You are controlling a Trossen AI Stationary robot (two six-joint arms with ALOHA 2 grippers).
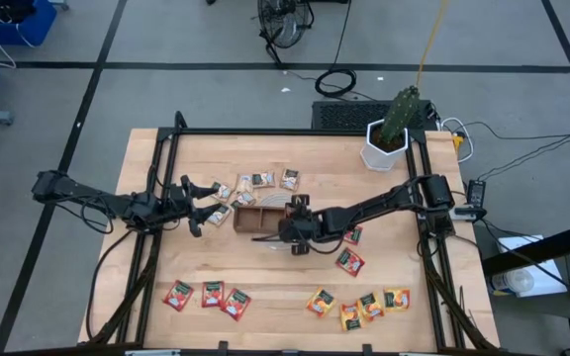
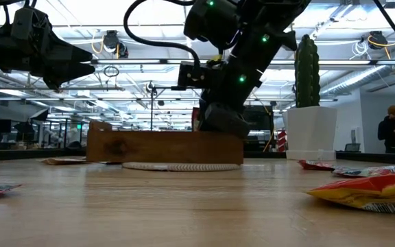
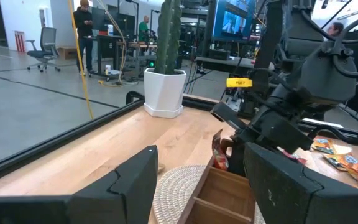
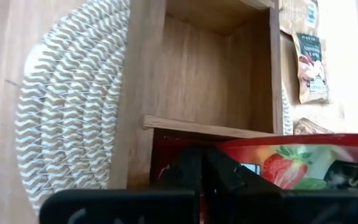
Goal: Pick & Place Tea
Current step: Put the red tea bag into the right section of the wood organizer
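The brown wooden tray [image 1: 255,220] sits on a round woven mat [image 4: 73,112] at mid-table. My right gripper [image 1: 295,225] hovers over the tray's right end, shut on a red tea sachet [image 4: 278,162]. My left gripper [image 1: 198,205] is open, raised left of the tray beside the beige sachets [image 1: 255,181] lying flat behind it. Other red sachets [image 1: 206,295] lie near the front left. Orange-yellow ones [image 1: 359,305] lie front right, and two more red ones [image 1: 350,260] right of the tray. My right gripper pinches the red sachet between its two fingers [image 4: 194,174] at one end of the packet [image 4: 241,152], coming from above and pointing down. The sachet is lowered partly, standing on edge [image 3: 218,152], into the tray's end compartment [image 4: 210,74].
A cactus in a white pot [image 1: 389,133] stands at the far right corner. Black frame rails [image 1: 166,148] run along the table's left, right and far sides. People stand in the room beyond. Bare wood lies between the tray and the front rows of sachets.
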